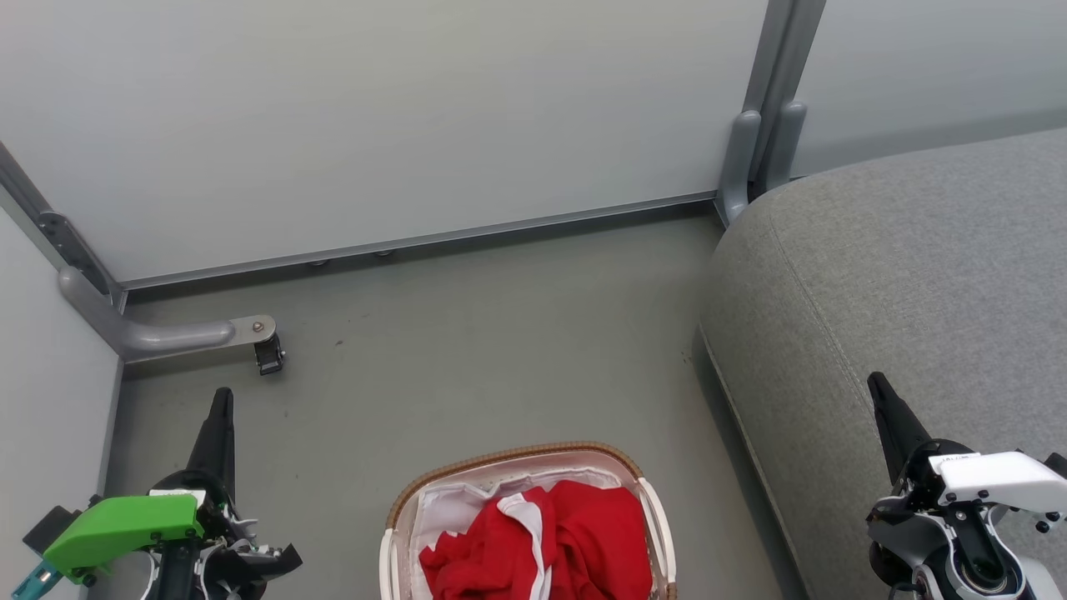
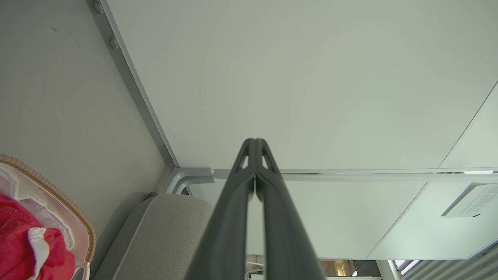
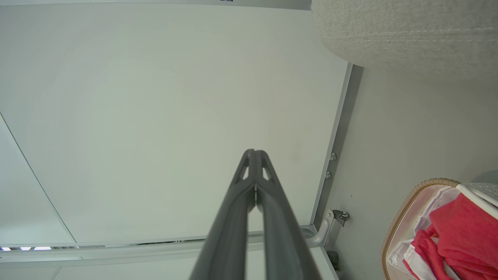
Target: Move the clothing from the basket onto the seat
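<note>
Both the left tool and right tool are closed, empty; clothing fills the basket.

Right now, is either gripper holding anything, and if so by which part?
Nothing is held. The left gripper and the right gripper are both shut and empty; the clothing lies in the basket.

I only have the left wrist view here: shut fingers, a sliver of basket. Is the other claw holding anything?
Observer: No, the right claw is shut on nothing.
Operator: Any clothing on the seat yet?
Observer: None on the part of the seat the head view shows; the clothing lies piled in the basket.
Operator: Where is that right claw?
Observer: In the head view it shows against the seat, right of the basket.
</note>
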`<state>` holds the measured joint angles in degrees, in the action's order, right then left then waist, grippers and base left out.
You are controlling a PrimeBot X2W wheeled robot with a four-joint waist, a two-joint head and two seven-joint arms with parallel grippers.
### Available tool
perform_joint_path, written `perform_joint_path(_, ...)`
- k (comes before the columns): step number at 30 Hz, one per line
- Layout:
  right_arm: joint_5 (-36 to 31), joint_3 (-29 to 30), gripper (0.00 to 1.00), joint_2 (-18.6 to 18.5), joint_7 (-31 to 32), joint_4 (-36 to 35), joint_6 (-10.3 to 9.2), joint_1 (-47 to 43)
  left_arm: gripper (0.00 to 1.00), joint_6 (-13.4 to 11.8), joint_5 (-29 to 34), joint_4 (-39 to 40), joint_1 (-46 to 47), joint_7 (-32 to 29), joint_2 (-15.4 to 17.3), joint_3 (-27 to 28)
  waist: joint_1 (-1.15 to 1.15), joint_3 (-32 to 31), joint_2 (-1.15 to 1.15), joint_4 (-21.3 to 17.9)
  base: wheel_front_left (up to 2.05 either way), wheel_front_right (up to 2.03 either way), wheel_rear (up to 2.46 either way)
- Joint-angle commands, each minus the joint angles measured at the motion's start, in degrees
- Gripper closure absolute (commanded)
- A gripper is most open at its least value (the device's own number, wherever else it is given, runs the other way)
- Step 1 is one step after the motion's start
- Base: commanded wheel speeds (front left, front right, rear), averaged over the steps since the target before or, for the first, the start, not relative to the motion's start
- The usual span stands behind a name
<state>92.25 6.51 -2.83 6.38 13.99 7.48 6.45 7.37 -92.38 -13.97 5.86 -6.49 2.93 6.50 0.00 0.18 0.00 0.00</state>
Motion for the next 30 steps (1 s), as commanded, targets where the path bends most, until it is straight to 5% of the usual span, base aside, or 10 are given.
perform_joint_path(1, -0.1, 0.2, 1.0, -0.1, 0.3, 0.0, 0.02, -0.6, 1.0, 0.2, 0.4, 0.0, 0.7, -0.1, 0.0, 0.2, 0.0, 0.0, 0.0, 0.0, 0.0, 0.0, 0.0)
perform_joint_path(10, -0.2, 0.2, 1.0, -0.1, 0.3, 0.0, 0.02, -0.6, 1.0, 0.2, 0.4, 0.0, 0.6, -0.1, 0.0, 0.2, 0.0, 0.0, 0.0, 0.0, 0.0, 0.0, 0.0)
perform_joint_path(11, 0.0, 0.0, 0.0, 0.0, 0.0, 0.0, 0.0, 0.0, 0.0, 0.0, 0.0, -0.1, 0.0, 0.0, 0.0, 0.0, 0.0, 0.0, 0.0, 0.0, 0.0, 0.0, 0.0)
perform_joint_path(22, -1.8, -1.6, 0.0, -1.0, -2.0, 0.3, 0.0, -0.3, 0.0, 0.0, 1.1, -1.8, -0.4, 2.4, -0.2, -1.4, 0.0, 0.1, 0.0, 0.1, 0.0, 0.0, 0.0)
perform_joint_path(30, -7.1, -3.8, 0.0, -3.2, -4.5, 0.6, 0.0, 0.7, 0.0, 0.0, 8.4, -2.2, 0.3, 4.6, -0.1, -1.7, 0.0, 0.6, 0.0, 0.1, 0.0, 0.0, 0.0)
